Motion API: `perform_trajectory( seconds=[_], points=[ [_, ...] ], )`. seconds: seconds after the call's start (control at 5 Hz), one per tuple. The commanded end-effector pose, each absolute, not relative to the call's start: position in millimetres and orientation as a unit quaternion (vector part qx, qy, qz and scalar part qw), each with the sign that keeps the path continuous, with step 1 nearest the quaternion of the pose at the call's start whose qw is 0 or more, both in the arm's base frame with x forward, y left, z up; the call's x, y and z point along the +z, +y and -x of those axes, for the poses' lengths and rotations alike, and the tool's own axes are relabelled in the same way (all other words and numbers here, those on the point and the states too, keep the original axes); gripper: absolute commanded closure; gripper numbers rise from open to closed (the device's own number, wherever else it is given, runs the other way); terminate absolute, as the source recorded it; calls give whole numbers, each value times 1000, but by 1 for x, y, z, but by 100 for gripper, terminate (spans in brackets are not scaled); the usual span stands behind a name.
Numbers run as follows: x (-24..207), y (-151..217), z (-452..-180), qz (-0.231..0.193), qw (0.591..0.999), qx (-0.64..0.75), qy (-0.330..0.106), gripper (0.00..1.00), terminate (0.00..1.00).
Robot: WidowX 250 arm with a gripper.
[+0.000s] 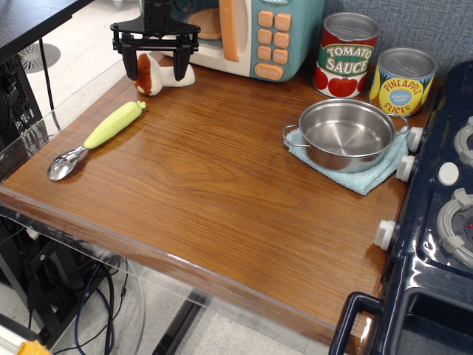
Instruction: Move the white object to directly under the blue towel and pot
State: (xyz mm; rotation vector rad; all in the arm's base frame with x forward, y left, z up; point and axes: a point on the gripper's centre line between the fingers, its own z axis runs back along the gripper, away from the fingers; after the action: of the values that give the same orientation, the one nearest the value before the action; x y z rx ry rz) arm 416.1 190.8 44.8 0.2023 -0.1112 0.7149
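Note:
The white object, a toy mushroom (158, 75) with a white stem and reddish-brown cap, lies at the far left corner of the wooden table, in front of the toy microwave. My black gripper (155, 69) is open and hangs right over it, one finger on each side of the mushroom, not closed on it. The shiny steel pot (346, 134) sits on the blue towel (367, 177) at the right side of the table, next to the toy stove.
A green-handled metal scoop (97, 137) lies at the left edge. A toy microwave (247, 33) stands at the back. A tomato sauce can (346, 55) and a pineapple can (401, 80) stand behind the pot. A dark blue toy stove (436, 222) fills the right.

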Motion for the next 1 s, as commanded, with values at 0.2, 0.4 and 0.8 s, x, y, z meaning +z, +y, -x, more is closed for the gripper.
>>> perform_trajectory(
  seconds=[0.2, 0.4, 0.8],
  points=[
    [67, 195, -416, -106, 926, 353, -76, 100, 0],
    [68, 192, -416, -103, 932, 338, -81, 100, 0],
    [86, 187, -415, -89, 939, 313, -108, 100, 0]
  ],
)
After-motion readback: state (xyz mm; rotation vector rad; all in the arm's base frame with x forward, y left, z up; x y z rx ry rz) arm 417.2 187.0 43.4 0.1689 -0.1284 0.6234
